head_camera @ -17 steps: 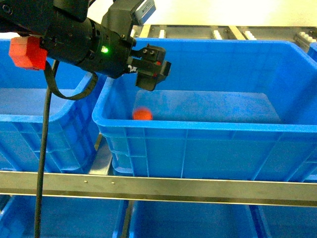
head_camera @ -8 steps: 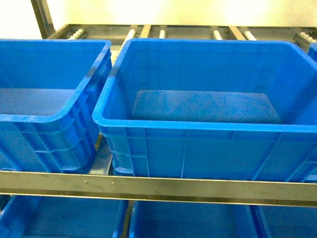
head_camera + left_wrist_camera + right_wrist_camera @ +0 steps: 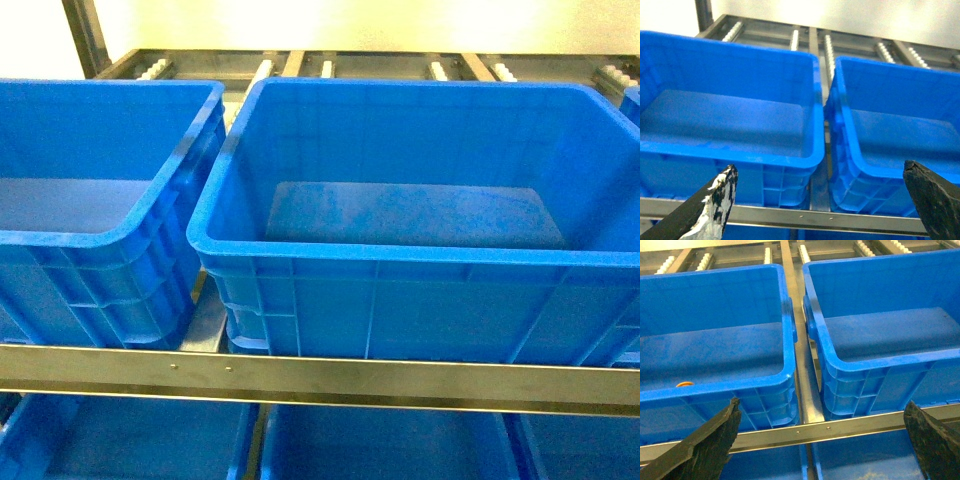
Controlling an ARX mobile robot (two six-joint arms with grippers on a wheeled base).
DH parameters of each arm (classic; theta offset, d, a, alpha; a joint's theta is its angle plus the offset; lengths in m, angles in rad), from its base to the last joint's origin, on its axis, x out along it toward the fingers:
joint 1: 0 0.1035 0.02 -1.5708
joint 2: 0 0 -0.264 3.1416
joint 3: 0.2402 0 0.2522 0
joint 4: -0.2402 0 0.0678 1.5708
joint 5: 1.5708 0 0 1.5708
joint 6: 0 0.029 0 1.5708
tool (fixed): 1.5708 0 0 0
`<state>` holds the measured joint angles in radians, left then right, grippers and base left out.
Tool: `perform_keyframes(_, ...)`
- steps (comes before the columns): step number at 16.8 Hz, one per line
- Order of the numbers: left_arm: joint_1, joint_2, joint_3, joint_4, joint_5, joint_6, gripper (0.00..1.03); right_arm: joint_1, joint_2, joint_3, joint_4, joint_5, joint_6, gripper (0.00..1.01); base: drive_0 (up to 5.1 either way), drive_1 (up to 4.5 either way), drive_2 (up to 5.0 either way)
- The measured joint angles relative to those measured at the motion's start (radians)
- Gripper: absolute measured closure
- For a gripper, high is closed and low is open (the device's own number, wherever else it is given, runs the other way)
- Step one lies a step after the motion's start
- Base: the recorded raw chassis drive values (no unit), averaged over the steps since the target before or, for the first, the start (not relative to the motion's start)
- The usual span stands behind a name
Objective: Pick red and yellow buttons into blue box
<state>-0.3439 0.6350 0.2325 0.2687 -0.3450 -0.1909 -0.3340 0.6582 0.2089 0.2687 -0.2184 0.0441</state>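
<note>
Blue box (image 3: pixel 400 255) on steel roller rack (image 3: pixel 300 378), pale wall behind. Head view: no arms. Right wrist view alone shows button cap (image 3: pixel 684 384), orange-red, near box's front wall. Left gripper (image 3: pixel 820 200) and right gripper (image 3: pixel 822 440) both spread wide, holding nothing.

1. A large blue box (image 3: pixel 420 270) fills the middle and right of the head view, open at the top, with its near wall facing the camera.
2. Its floor shows as a darker blue panel; nothing can be made out lying on the part that is visible, and the near wall hides the front strip of the floor.
3. A second blue box (image 3: pixel 90 200) stands just beside it on the left, cut off by the frame edge.
4. A metal rail (image 3: pixel 320 378) runs across in front of both boxes.
5. Below the rail, more blue bins (image 3: pixel 390 445) show on a lower level.
6. Behind the boxes lie roller tracks (image 3: pixel 440 68) in a metal shelf frame.
</note>
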Motion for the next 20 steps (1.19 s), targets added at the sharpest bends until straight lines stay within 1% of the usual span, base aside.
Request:
perform_keyframes(1,0.006,0.006,0.0,-0.004,-0.006,-0.006,0.05,0.0,0.0,0.0,-0.001,0.0,0.0,0.03,0.0,0.0,0.0)
perform_keyframes(2,0.016,0.013,-0.032,0.109,0.013,0.027,0.11,-0.001,0.01,-0.023,0.102,-0.032,-0.005,0.07,0.0,0.0,0.0)
perform_keyframes(3,0.034,-0.003,-0.061,0.157,0.042,0.062,0.19,0.003,0.002,-0.049,0.177,-0.069,-0.016,0.15,0.0,0.0,0.0)
perform_keyframes(4,0.055,-0.03,-0.087,0.174,0.066,0.102,0.26,0.026,-0.024,-0.078,0.219,-0.071,-0.022,0.22,0.0,0.0,0.0)
perform_keyframes(5,0.09,-0.068,-0.108,0.161,0.088,0.136,0.37,0.063,-0.066,-0.102,0.207,-0.057,-0.03,0.33,0.0,0.0,0.0)
perform_keyframes(7,0.14,-0.127,-0.128,0.136,0.134,0.164,0.57,0.116,-0.129,-0.124,0.17,-0.008,-0.037,0.53,0.0,0.0,0.0)
perform_keyframes(8,0.163,-0.155,-0.142,0.118,0.16,0.172,0.68,0.138,-0.159,-0.135,0.151,0.019,-0.037,0.65,0.0,0.0,0.0)
perform_keyframes(10,0.198,-0.203,-0.166,0.086,0.198,0.173,0.88,0.178,-0.213,-0.154,0.112,0.059,-0.037,0.85,0.0,0.0,0.0)
perform_keyframes(12,0.222,-0.24,-0.175,0.064,0.221,0.174,1.01,0.204,-0.252,-0.16,0.088,0.083,-0.042,0.99,0.0,0.0,0.0)
perform_keyframes(13,0.234,-0.254,-0.177,0.052,0.235,0.175,1.01,0.213,-0.267,-0.162,0.075,0.092,-0.042,0.99,0.0,0.0,0.0)
perform_keyframes(14,0.314,-0.288,-0.186,0.029,0.325,0.177,1.01,0.27,-0.301,-0.17,0.046,0.17,-0.041,0.99,0.0,0.0,0.0)
perform_keyframes(15,0.351,-0.307,-0.193,0.013,0.327,0.177,1.01,0.33,-0.315,-0.194,0.078,0.203,-0.041,0.99,0.0,0.0,0.0)
perform_keyframes(16,0.351,-0.32,-0.194,0.005,0.331,0.177,1.01,0.342,-0.328,-0.197,0.056,0.2,-0.043,0.99,0.0,0.0,0.0)
perform_keyframes(17,0.346,-0.337,-0.202,0.013,0.344,0.178,1.01,0.34,-0.342,-0.197,0.045,0.208,-0.043,0.99,0.0,0.0,0.0)
perform_keyframes(18,0.341,-0.348,-0.219,0.03,0.344,0.178,1.01,0.336,-0.358,-0.197,0.027,0.218,-0.043,0.99,0.0,0.0,0.0)
perform_keyframes(20,0.341,-0.376,-0.219,-0.015,0.344,0.178,1.01,0.334,-0.401,-0.197,-0.006,0.218,-0.043,0.99,0.0,0.0,0.0)
